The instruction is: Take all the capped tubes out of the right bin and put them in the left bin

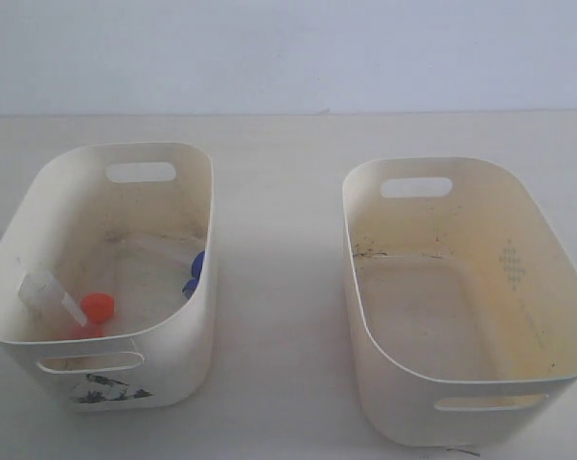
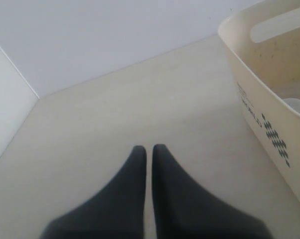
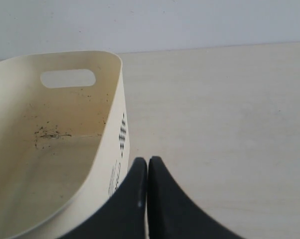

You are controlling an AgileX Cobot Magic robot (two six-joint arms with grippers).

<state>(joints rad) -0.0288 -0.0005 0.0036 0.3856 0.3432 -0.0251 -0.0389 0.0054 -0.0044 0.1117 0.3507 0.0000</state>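
black left fingers (image 2: 134, 185), right fingers (image 3: 136, 191) together

A pale, faintly grained table (image 1: 279, 383) was spread across the scene and backed by a plain bluish-white wall (image 1: 288, 48). A white side panel (image 2: 5, 109) was joined to that wall at one corner. Everything was lit softly and evenly.

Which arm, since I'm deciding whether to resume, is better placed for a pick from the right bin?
Right: the right tool, shut, sits beside the right bin, the left tool beside the left bin. But the right bin looks empty; the visible capped tubes lie in the left bin, so probably nothing remains.
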